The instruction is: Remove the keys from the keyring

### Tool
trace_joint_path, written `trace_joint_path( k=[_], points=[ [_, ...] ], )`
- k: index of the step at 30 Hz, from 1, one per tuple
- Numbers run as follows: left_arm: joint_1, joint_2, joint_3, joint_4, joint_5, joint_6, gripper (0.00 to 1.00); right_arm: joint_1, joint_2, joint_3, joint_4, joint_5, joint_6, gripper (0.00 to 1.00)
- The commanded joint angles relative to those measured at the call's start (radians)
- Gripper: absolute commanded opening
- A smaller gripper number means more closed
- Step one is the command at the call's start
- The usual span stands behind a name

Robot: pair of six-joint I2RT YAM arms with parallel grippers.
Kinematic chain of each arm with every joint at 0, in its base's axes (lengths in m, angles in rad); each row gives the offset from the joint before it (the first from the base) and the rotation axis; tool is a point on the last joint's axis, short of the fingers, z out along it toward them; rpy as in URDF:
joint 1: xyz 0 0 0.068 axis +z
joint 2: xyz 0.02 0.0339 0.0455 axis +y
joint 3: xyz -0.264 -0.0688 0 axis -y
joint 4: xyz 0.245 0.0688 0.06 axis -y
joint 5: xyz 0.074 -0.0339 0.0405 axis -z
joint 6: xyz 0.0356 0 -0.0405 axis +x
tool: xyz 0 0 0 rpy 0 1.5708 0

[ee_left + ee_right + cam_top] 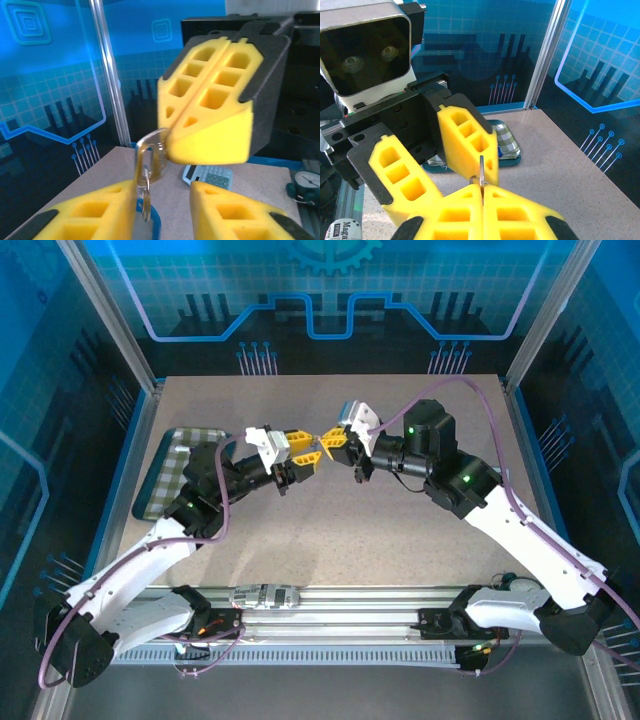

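Observation:
Both grippers meet in mid-air above the table's middle. My right gripper (337,443) (482,192) is shut on a flat silver slotted metal piece (151,152) (481,169), seen edge-on in the right wrist view. A thin grey keyring (145,197) hangs through its slot. Below the ring shows a blue rounded part (156,220), apparently the head of the keys; its blade is hidden. My left gripper (312,450) (162,210) is open. Its left finger (75,215) lies against the slotted piece and ring, while its right finger (235,215) stands apart.
A teal tray (150,480) (515,159) with a checked cloth lies at the table's left. A calculator (210,176) and a round dial (305,181) lie on the table beyond the grippers. A small object (265,595) rests on the near rail.

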Motion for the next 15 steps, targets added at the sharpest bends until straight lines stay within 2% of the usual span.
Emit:
trace_joint_path(
  k=[1,7,15],
  points=[
    [-0.008,-0.022,-0.031,0.076,-0.062,0.021,0.38,0.01,-0.006,0.019,0.01,0.001,0.014,0.0],
    [-0.008,-0.017,-0.055,0.119,-0.086,0.029,0.44,0.009,-0.01,0.025,0.011,-0.009,0.023,0.0],
    [-0.012,0.014,-0.052,0.181,-0.059,0.013,0.45,0.01,-0.01,0.028,0.013,-0.013,0.033,0.0]
  ],
)
